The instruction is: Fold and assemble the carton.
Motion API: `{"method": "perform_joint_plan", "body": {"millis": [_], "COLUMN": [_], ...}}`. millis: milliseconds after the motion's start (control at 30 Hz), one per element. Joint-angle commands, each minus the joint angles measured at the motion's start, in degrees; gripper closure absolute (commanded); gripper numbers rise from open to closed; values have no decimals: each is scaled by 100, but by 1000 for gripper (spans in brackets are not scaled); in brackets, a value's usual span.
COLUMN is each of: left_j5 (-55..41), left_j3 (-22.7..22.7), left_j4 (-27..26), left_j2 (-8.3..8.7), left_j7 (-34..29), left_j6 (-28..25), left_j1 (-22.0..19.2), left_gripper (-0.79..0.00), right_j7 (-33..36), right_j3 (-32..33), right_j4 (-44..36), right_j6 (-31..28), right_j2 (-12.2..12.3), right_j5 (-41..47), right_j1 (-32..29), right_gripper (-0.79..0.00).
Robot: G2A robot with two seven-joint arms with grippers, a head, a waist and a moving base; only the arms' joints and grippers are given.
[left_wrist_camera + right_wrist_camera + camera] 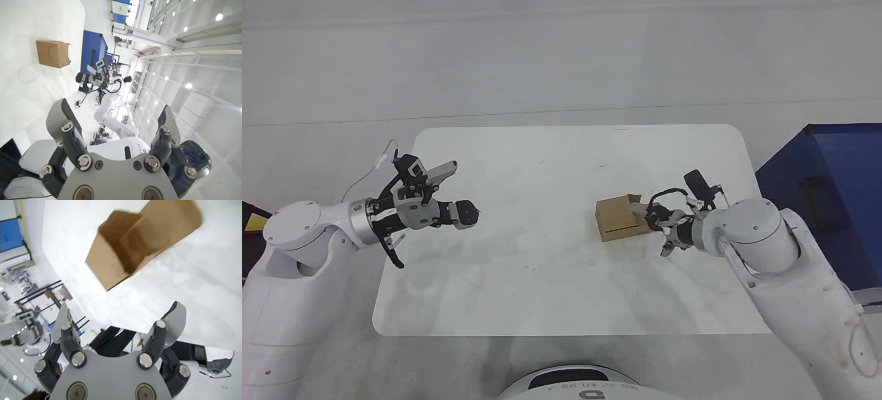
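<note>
The carton (pixel 105 262) was smeared with blur in the right wrist view, its far end cut off at the edge, its shadowed inside hard to read.

We see two glossy white rounded arm shells (pixel 302 225). The left gripper (pixel 114 106) and right gripper (pixel 121 306) each have a grey metal palm plate (pixel 117 180), black links (pixel 73 140) with silver screws (pixel 84 160), and pale fingers (pixel 54 117) faced with ribbed black pads (pixel 72 116). A thin black cable (pixel 670 191) loops over the right wrist
</note>
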Motion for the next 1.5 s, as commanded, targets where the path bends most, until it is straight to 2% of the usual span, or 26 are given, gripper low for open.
{"method": "perform_joint_plan", "body": {"millis": [0, 67, 100, 233, 333, 700, 800, 900, 967, 1133, 1233, 1333, 1467], "left_j5": [0, 0, 0, 0, 0, 0, 0, 0, 0, 0, 0, 0, 0], "left_j3": [0, 0, 0, 0, 0, 0, 0, 0, 0, 0, 0, 0, 0], "left_j4": [0, 0, 0, 0, 0, 0, 0, 0, 0, 0, 0, 0, 0], "left_j2": [0, 0, 0, 0, 0, 0, 0, 0, 0, 0, 0, 0, 0], "left_j7": [0, 0, 0, 0, 0, 0, 0, 0, 0, 0, 0, 0, 0], "left_j6": [0, 0, 0, 0, 0, 0, 0, 0, 0, 0, 0, 0, 0], "left_j1": [0, 0, 0, 0, 0, 0, 0, 0, 0, 0, 0, 0, 0], "left_gripper": [-785, -785, -785, -785, -785, -785, -785, -785, -785, -785, -785, -785, -785], "right_j7": [-42, -43, -43, -43, -43, -43, -48, -44, -43, -157, -464, -1057, -1911], "right_j3": [-138, -237, -305, -514, -624, -1428, -1620, -1840, -2004, -2275, -2269, -2248, -2304], "right_j4": [308, 673, 825, 1358, 1553, 1858, 1971, 2053, 2106, 2259, 2127, 1517, 552], "right_j6": [-17, -17, -17, -17, -17, -17, -17, -17, -17, -17, -17, -17, -17], "right_j2": [102, 166, 185, 227, 255, 330, 333, 331, 330, 352, 386, 445, 543], "right_j5": [162, 209, 279, 589, 696, 1061, 1161, 1310, 1401, 1592, 1683, 1333, 289], "right_j1": [69, 206, 285, 659, 864, 1484, 1670, 1825, 1925, 2192, 2302, 2345, 2240], "right_gripper": [-591, -449, -422, -437, -397, -332, -271, -175, -12, 0, 0, 0, 0]}}
